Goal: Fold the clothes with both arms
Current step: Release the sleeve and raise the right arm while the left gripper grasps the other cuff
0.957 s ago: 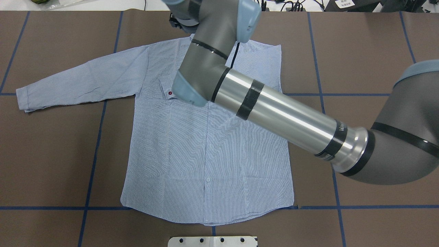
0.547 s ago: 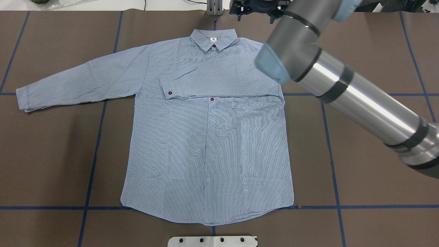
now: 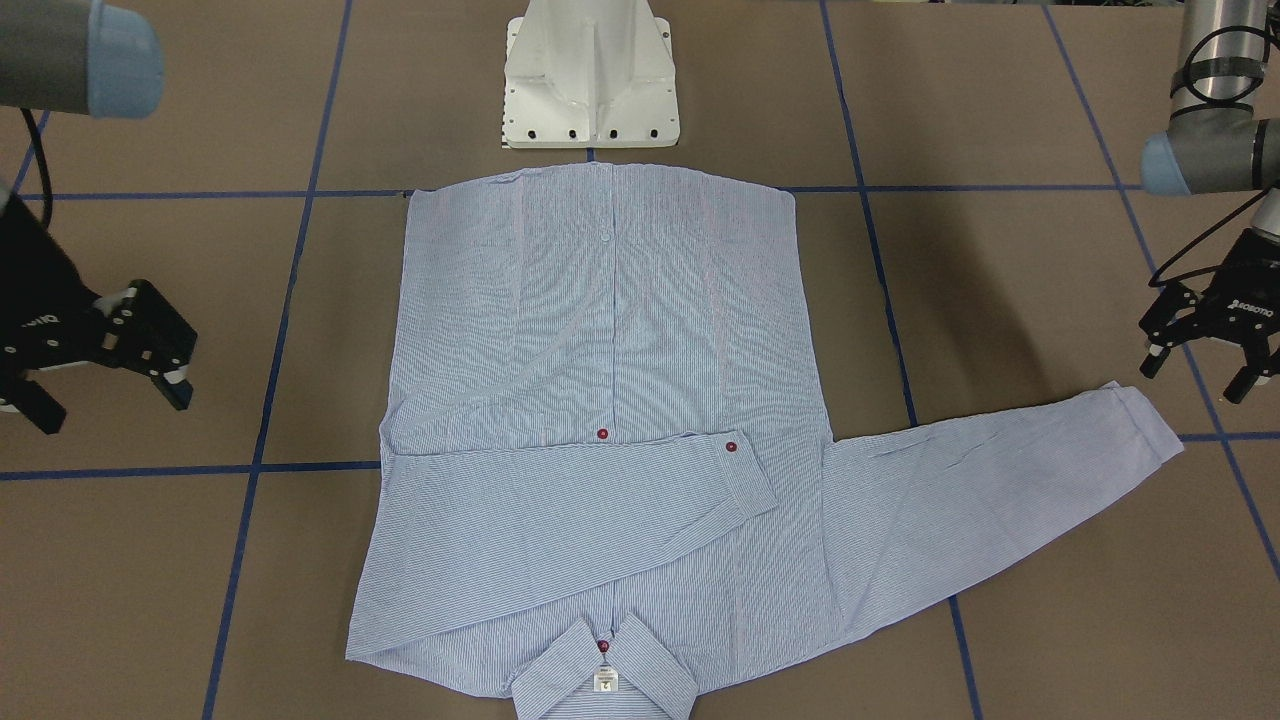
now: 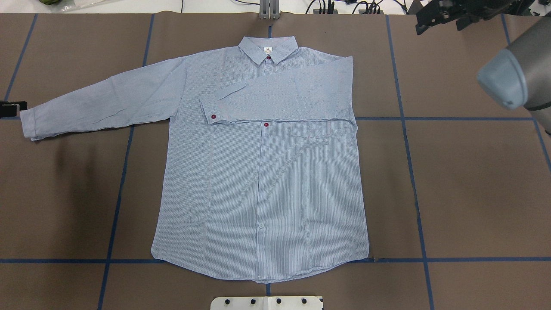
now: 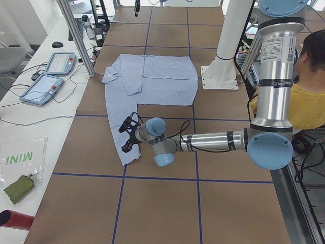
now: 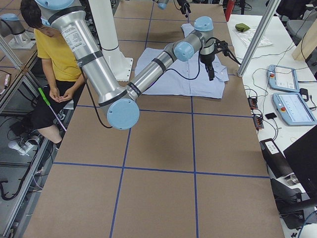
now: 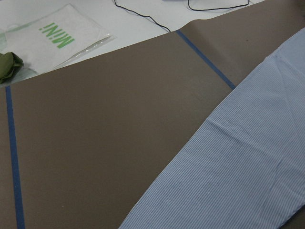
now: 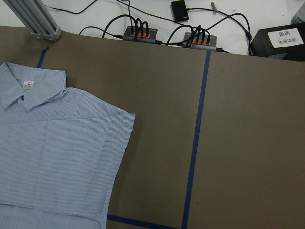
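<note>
Taking twelve o'clock as straight ahead of the robot, the white pedestal base (image 4: 267,302) is closest in. Just past it comes the rounded hem of the light blue, finely white-striped long-sleeved button-up shirt (image 4: 258,185). It lies buttoned, front up and flat on the brown paper-covered surface (image 4: 473,193), which is crossed by blue tape lines. Further out, just beyond the chest pocket (image 4: 316,129), the sleeve from the three o'clock side (image 4: 284,97) is laid across the chest, its red-buttoned cuff (image 4: 211,113) pointing to nine. It lies flat enough to look like a finished first fold. The other sleeve (image 4: 103,101) runs out unfolded toward nine o'clock, so I judge it the next part to bring in. The black two-finger left claw (image 3: 1197,375) fits that reading. Spread and holding nothing, it hovers just beyond that sleeve's cuff (image 3: 1140,415), apart from the cloth and well placed to drop onto the end and carry it across. Farthest out in the overhead view, past the collar (image 4: 267,48) at twelve, the black right claw (image 3: 110,405) hangs spread and empty toward two o'clock. It is off the shirt, likely kept clear so it cannot drag the folded sleeve.
</note>
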Robot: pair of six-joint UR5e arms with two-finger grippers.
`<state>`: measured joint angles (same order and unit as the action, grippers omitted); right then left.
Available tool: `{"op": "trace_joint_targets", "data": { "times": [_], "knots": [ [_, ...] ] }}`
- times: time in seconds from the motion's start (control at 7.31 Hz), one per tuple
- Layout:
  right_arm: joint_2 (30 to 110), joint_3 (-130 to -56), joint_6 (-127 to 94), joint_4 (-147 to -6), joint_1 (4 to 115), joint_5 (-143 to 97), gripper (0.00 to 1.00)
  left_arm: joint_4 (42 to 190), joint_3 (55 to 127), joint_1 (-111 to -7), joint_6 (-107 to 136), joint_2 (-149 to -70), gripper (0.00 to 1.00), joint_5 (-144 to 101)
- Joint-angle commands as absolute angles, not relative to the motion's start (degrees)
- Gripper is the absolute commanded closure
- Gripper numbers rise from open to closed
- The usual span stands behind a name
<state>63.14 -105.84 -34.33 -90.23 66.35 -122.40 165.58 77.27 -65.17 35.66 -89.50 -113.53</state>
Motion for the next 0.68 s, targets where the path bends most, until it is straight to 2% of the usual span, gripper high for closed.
{"op": "trace_joint_targets", "data": {
  "times": [0.0, 0.41, 0.55],
  "knots": [
    [66.18, -107.75, -31.99, -90.0, 67.5, -123.14, 0.0, 171.96, 69.47, -64.51, 39.61, -89.91, 0.12, -112.59],
    [66.71, -108.45, -32.08, -90.0, 67.5, -123.05, 0.0, 176.47, 65.85, -61.01, 45.61, -90.0, 0.31, -111.28],
    [66.8, -108.81, -32.17, -90.0, 67.5, -122.96, 0.0, 177.44, 65.13, -60.21, 47.01, -90.0, 0.33, -111.18]
  ]
}}
